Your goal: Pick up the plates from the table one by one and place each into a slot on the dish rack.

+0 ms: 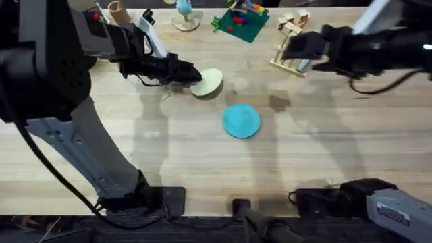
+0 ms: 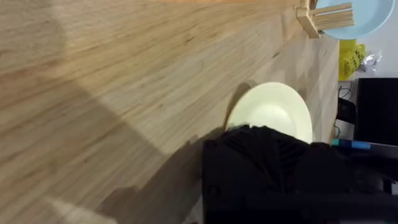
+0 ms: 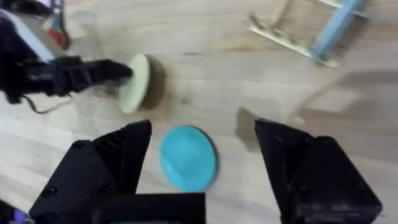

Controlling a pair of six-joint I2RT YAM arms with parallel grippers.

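At 11 o'clock on worktop [image 1: 202, 155]: left hand [image 1: 190, 75] clamped on tilted cream plate [image 1: 208, 83]. Turquoise plate [image 1: 241, 120] flat, centre. Right hand [image 3: 202, 155] wide open, empty, near dish rack [image 1: 291, 62] at 1 o'clock. No legible writing.

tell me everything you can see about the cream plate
The cream plate is small, round and pale yellow, with a smooth matte look and a shallow well. The left pincer grips its rim, holding it tilted up on edge above the table, its shadow beneath. It hangs left of the turquoise plate, apart from it.
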